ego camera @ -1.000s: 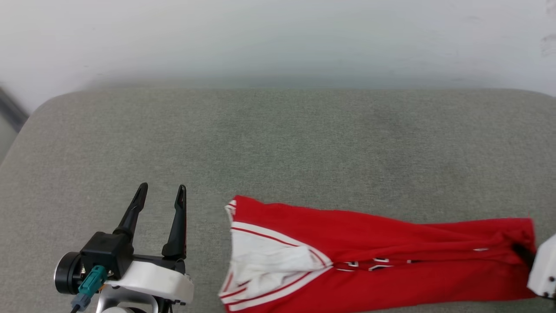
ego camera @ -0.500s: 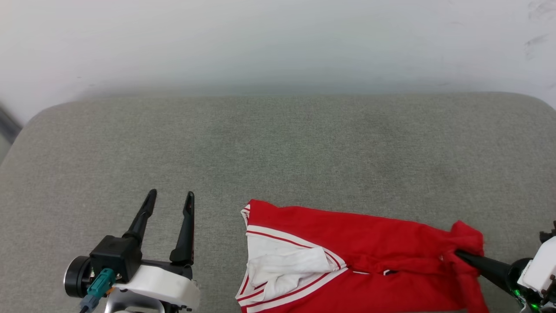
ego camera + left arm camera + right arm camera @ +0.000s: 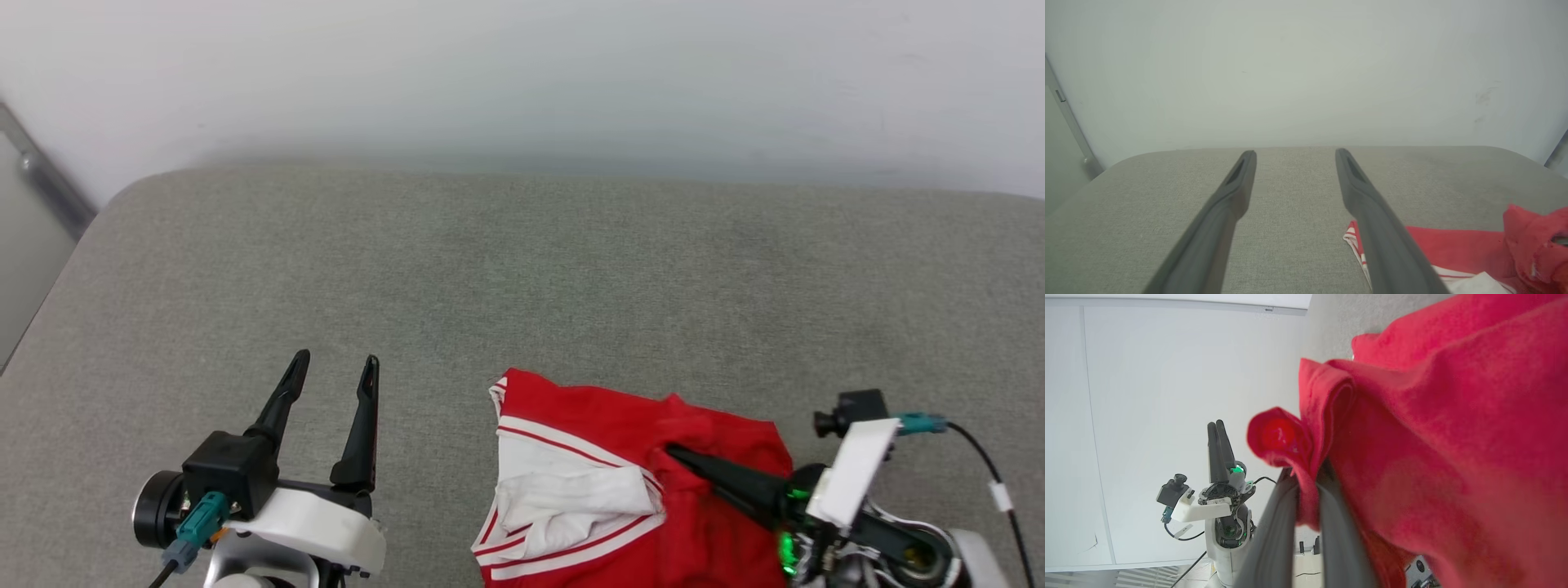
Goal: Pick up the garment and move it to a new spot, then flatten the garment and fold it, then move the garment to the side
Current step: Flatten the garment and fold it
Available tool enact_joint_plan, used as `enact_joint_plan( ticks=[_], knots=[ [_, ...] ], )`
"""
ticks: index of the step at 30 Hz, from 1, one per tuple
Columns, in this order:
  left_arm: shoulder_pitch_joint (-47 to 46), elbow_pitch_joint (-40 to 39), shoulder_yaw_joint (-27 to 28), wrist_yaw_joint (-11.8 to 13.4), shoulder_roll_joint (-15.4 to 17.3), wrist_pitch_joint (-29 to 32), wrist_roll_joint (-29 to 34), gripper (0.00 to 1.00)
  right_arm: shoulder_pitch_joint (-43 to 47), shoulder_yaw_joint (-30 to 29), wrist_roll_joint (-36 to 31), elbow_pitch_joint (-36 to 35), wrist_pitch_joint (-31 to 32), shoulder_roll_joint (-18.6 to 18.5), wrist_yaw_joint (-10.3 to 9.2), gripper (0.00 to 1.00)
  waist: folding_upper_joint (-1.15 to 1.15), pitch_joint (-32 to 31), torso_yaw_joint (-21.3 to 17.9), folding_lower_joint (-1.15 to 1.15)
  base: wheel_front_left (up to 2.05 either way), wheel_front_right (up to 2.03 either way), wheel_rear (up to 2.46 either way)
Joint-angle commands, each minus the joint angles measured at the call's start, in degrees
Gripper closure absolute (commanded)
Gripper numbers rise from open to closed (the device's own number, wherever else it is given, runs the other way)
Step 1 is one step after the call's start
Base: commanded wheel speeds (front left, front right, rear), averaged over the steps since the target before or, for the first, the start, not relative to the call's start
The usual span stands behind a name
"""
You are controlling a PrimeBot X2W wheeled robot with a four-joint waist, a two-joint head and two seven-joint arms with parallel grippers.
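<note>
Right gripper (image 3: 674,454) is pinched tight on a bunched red edge of the garment (image 3: 588,408), which is spread on the grey cushion (image 3: 522,261) around 5 o'clock in the head view, near the front edge. Its long axis is run roughly 9-to-3, with the white striped sleeve end at 9 and the pinched end lifted over the middle. Left gripper (image 3: 336,361) is held wide apart and empty at 7 o'clock, the striped edge off toward its 3, near but untouched. Right arm is judged closer, so the fold would likely be laid down toward 9.
</note>
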Motion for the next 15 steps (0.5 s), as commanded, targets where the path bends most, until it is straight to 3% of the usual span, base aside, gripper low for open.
enact_joint_plan(
  ticks=[1,9,13,14,15],
  knots=[
    [-0.61,0.18,0.04,-0.11,-0.18,-0.17,-0.11,0.00,-1.18,1.89,1.23,0.44,-1.94,0.16,0.00,1.00,0.00,0.38,0.53,0.00,0.00,0.00,0.00],
    [-2.48,1.20,-0.81,-1.05,-1.19,-0.93,-0.28,0.00,-5.47,15.35,1.65,3.97,-15.97,0.15,0.00,1.00,0.00,2.55,2.50,0.00,0.00,0.00,0.00],
    [-3.11,2.13,-0.92,-1.47,-1.55,-1.56,-0.45,0.00,-7.57,18.91,-0.63,6.70,-20.88,0.13,0.00,0.52,0.00,3.65,2.84,0.00,0.00,0.00,0.00],
    [-3.21,2.37,-1.00,-1.54,-1.63,-1.60,-0.46,0.00,-7.99,19.68,-0.74,7.21,-21.73,0.15,0.00,0.31,0.00,3.89,2.90,0.00,0.00,0.00,0.00],
    [-3.38,2.54,-1.03,-1.68,-1.69,-1.74,-0.36,0.00,-8.36,20.25,-0.82,7.72,-22.52,0.13,0.00,0.00,0.00,4.13,2.94,0.00,0.00,0.00,0.00]
  ],
)
